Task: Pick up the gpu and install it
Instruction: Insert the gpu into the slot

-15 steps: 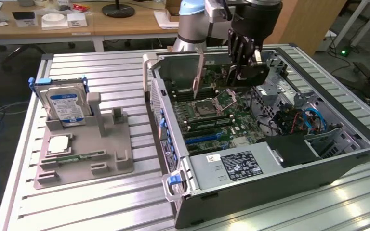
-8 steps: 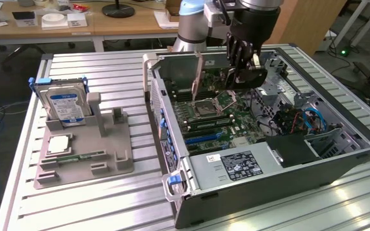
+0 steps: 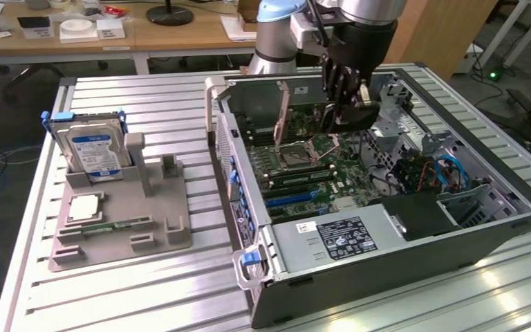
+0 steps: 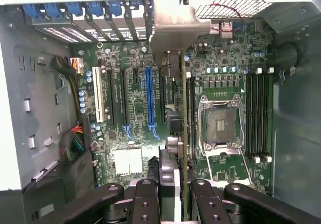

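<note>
My gripper [image 3: 347,104] is shut on the gpu [image 3: 332,119] and holds it on edge inside the open computer case [image 3: 487,228], just above the motherboard [image 3: 325,176]. In the wrist view the gpu [image 4: 173,121] runs edge-on away from my gripper [image 4: 175,196]. Its silver end bracket [image 4: 175,25] is near the case's rear slot openings. The black fingers [image 4: 145,201] clamp it from both sides. The card hangs between the long blue slot [image 4: 149,101] and the empty processor socket [image 4: 219,123]. Whether its lower edge touches the board is hidden.
A grey fixture [image 3: 155,228] on the exterior view's left holds a silver hard drive with a blue label [image 3: 95,149], a processor chip [image 3: 81,207] and a memory stick [image 3: 118,226]. The power supply [image 3: 339,238] and cables [image 3: 431,173] crowd the case's near end.
</note>
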Robot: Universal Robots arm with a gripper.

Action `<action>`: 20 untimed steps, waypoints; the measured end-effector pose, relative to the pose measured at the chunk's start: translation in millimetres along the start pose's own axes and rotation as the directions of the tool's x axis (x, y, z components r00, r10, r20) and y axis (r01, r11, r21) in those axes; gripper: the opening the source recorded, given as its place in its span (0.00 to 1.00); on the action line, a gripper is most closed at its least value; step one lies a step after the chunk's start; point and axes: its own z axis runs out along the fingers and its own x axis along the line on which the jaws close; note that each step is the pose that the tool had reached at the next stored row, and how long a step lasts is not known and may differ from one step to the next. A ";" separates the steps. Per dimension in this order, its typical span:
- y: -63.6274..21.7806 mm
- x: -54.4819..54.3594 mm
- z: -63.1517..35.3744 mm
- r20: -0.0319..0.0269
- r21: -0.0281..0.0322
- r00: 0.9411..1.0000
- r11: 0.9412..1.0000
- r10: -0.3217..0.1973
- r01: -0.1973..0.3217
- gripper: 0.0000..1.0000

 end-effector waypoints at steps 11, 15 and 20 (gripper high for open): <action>9.7 0.9 16.2 -0.001 0.000 1.000 1.000 0.000 0.000 0.28; 15.9 1.5 20.8 -0.001 0.000 1.000 1.000 0.000 0.000 0.28; 19.9 2.0 28.0 -0.001 -0.001 1.000 1.000 0.000 0.000 0.28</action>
